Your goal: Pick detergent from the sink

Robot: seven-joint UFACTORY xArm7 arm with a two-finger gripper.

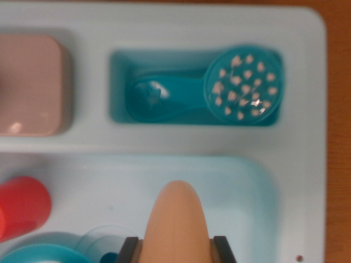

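Lift step: detergent [178, 222] clamped in the end effector [178, 249], over the sink [247, 181].

The 2 dark jaws press the orange bottle's sides at the frame's lower edge, its rounded top pointing toward the teal strainer [244, 85] in the compartment beyond the sink. A red cup [22, 208] stands left of the detergent. Judged next move: raise straight up, clearing the rim.
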